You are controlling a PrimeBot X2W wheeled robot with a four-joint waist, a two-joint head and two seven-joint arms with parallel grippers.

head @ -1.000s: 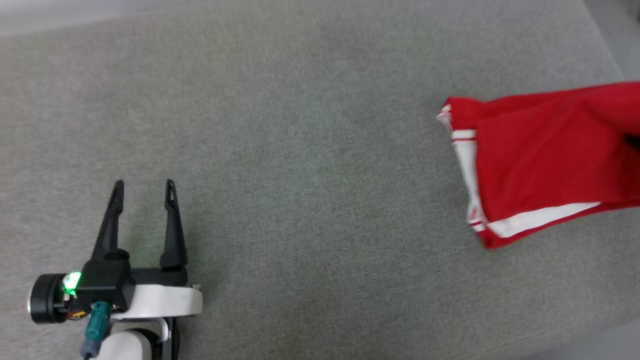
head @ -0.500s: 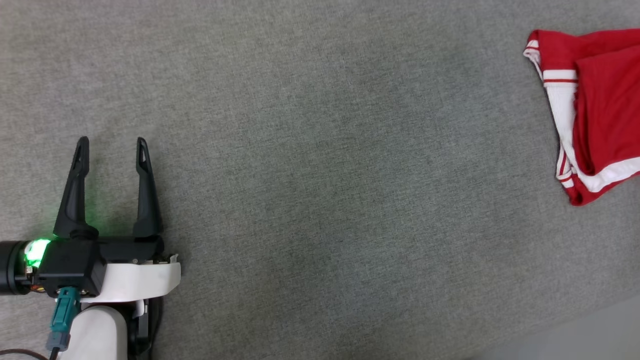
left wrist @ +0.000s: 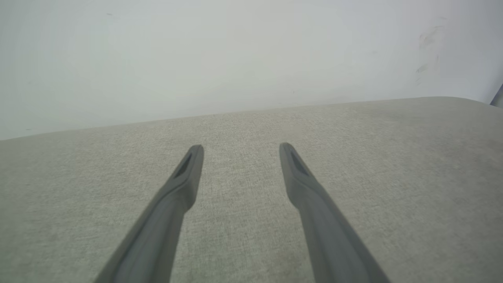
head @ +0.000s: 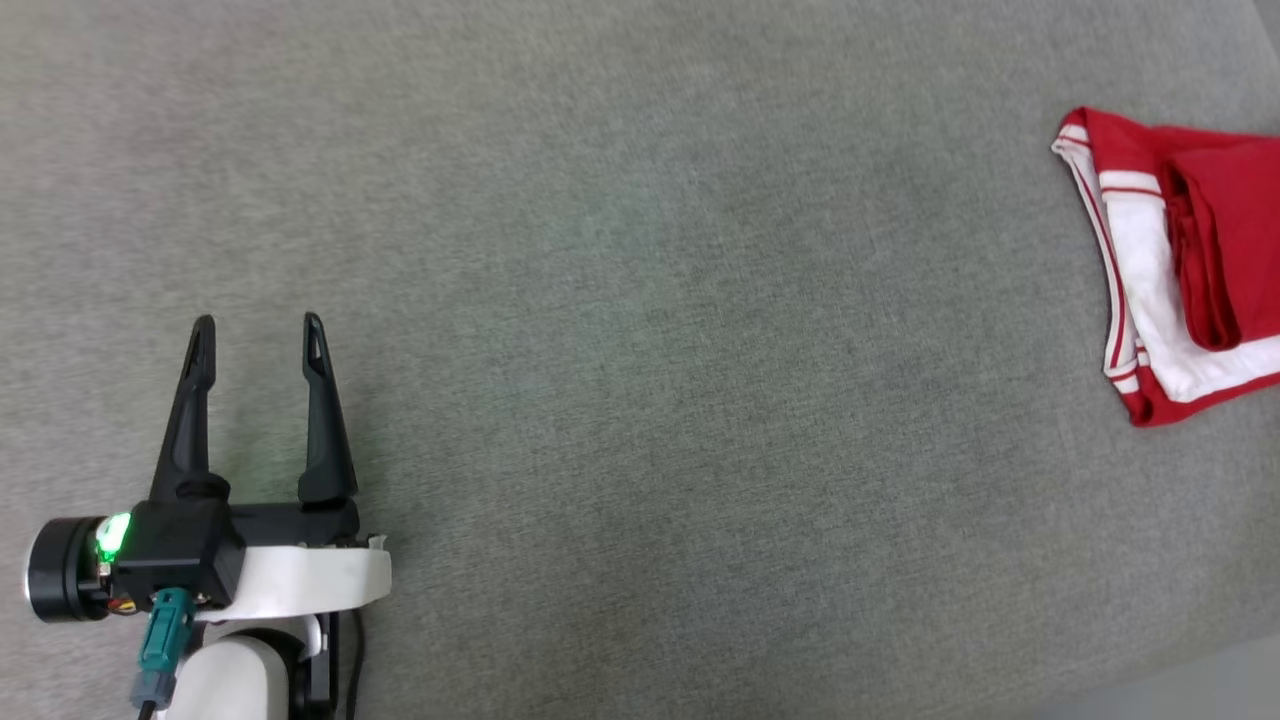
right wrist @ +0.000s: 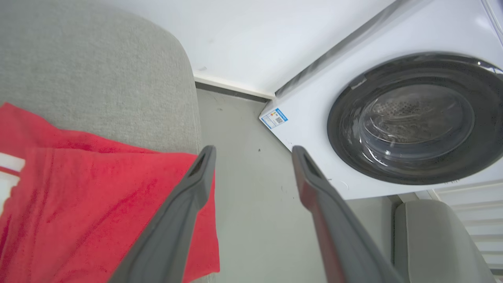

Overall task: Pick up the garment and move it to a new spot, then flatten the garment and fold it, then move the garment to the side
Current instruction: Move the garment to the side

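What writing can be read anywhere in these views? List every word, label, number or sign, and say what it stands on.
Sticker on the white front of the washing machine: blue and white, with what looks like a small square code; the print is too small to read.
Garment: no lettering shows on the folded red and white cloth.
Nothing else carries readable text.

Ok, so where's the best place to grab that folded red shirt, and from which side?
Probably the red edge of the garment apparently overhanging the grey cushion, from the robot's right, with the open right gripper: folded layers meet there and one jaw can slip underneath.
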